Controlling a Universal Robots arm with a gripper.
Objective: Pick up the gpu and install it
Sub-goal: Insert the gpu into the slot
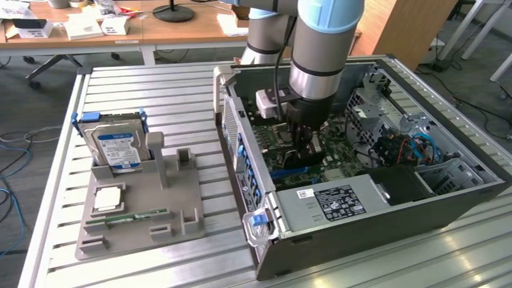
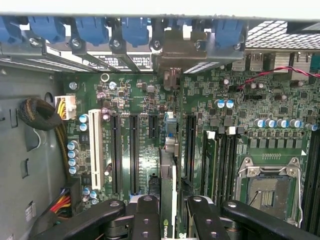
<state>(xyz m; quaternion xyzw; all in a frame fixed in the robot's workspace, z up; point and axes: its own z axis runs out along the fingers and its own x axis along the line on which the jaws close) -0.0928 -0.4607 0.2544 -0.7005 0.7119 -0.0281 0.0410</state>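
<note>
surface slats at the exterior view's left carry a grey holder with a hard drive standing upright in it and a slim memory stick lying flat near its front. none of these is near the work. to the right of the holder lies the open computer case, and the arm reaches straight down into it over the motherboard.

in the wrist view the fingers are part closed and clamp the gpu between them, one finger on each face. the card shows edge-on as a thin strip, with a green logo near the grip. its long axis runs away from the fingers toward the row of blue latches at the case's rear wall, parallel to the long black expansion slots. it sits between two of those slots' lines and looks lined up over a slot of its own, low above the board. whether its lower edge already touches that slot cannot be told, since the card hides the contact.
</note>
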